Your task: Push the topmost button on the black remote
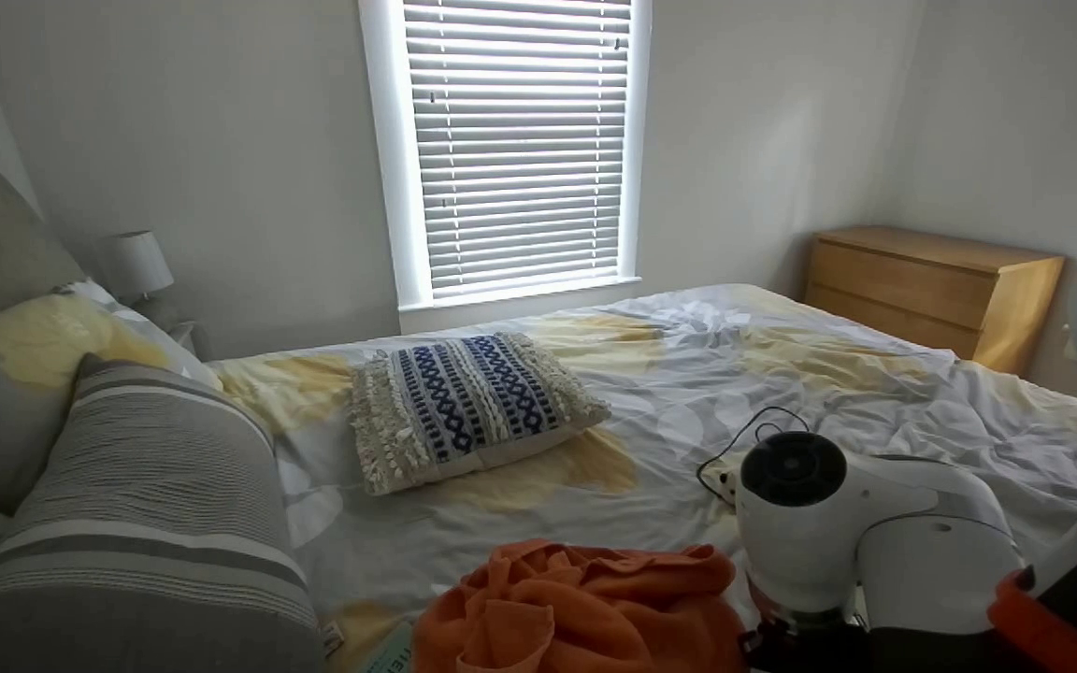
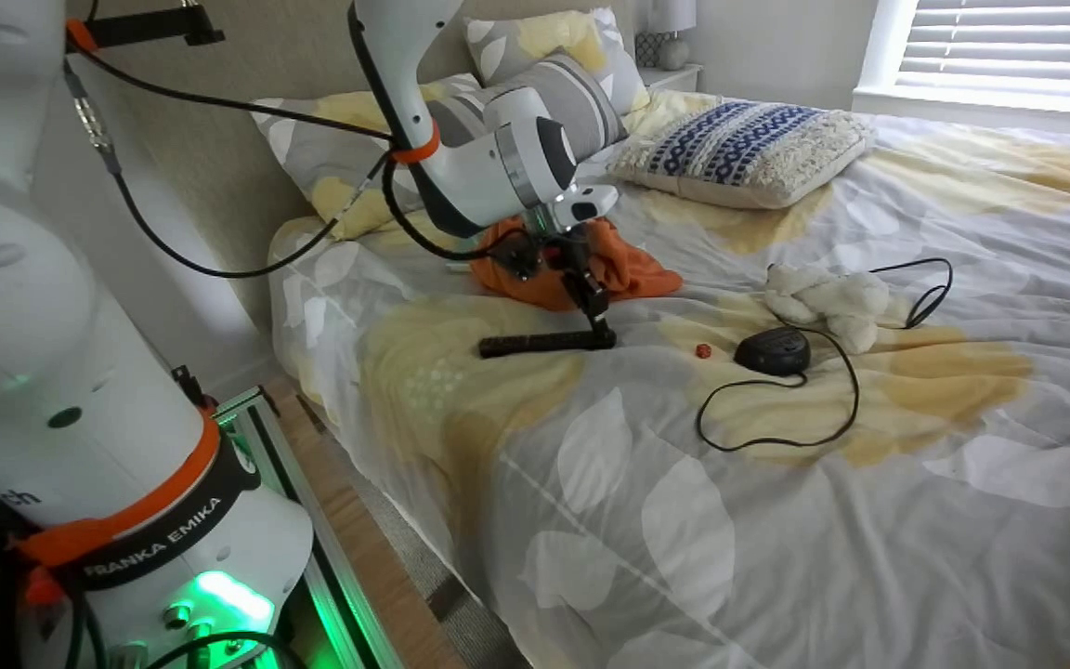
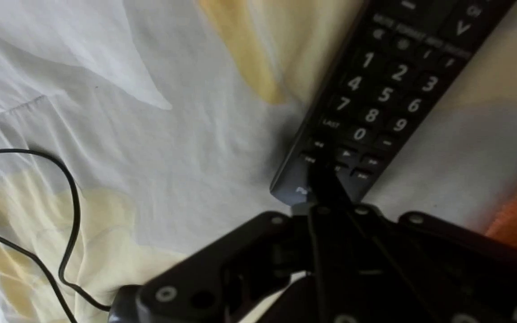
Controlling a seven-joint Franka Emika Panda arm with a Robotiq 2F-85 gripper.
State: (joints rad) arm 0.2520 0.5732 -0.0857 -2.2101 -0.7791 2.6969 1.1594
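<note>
Status, as judged: pincer point(image 3: 326, 177) at bottom end of remote point(image 2: 542, 345); shift to topmost button, outside the wrist view, and press remaining. Pincer condition: clenched, empty. Remote, black: keypad up on patterned duvet point(image 2: 823, 557), extending left from the pincer in an exterior view; playback keys point(image 3: 346, 154) lying nearest it, contact uncertain.

A home bedroom: bed point(image 2: 814, 557), pillows point(image 1: 146, 467), lamp point(image 1: 138, 262), dresser point(image 1: 903, 280)
</note>
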